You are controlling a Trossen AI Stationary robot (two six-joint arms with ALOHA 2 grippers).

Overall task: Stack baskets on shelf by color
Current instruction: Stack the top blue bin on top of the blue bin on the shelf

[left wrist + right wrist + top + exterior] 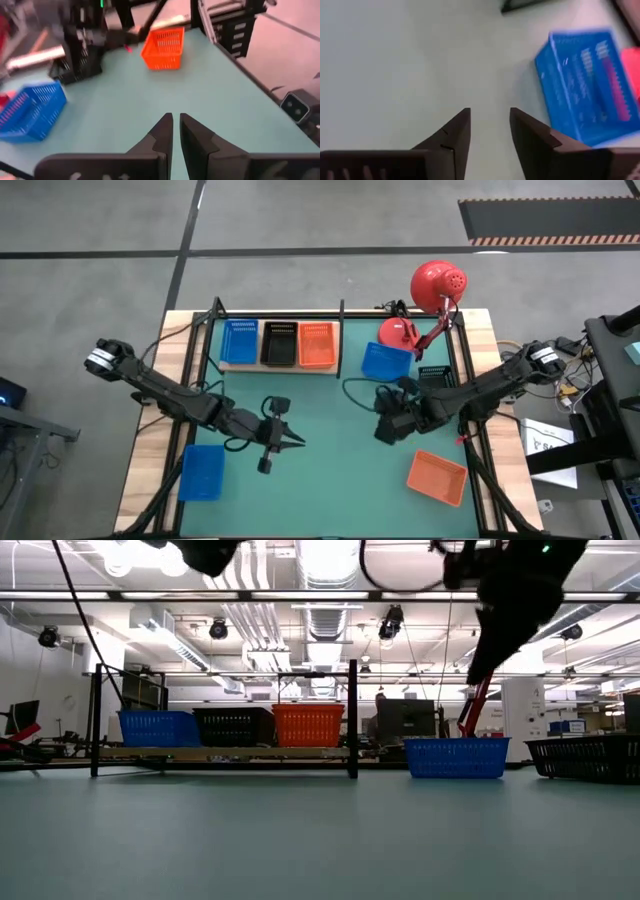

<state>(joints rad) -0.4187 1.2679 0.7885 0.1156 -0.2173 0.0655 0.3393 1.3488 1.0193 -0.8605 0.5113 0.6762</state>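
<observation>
The shelf (pixel 270 368) at the far edge carries a blue basket (pixel 239 342), a black basket (pixel 278 343) and an orange-red basket (pixel 315 345) side by side. On the green mat lie a second blue basket (pixel 386 362) by the lamp, a black basket (pixel 435 376) partly under the right arm, an orange-red basket (pixel 437 477) at the near right and a blue basket (pixel 201 472) at the near left. My left gripper (pixel 298 441) hovers shut over the mat's middle. My right gripper (pixel 383 430) is open, raised, just near of the blue basket (pixel 585 90).
A red desk lamp (pixel 432 290) with its round base (pixel 397 333) stands at the far right, beside the blue basket. Black frame posts run along the mat's right and left sides. Bare mat (pixel 330 490) lies between the two grippers and toward the near edge.
</observation>
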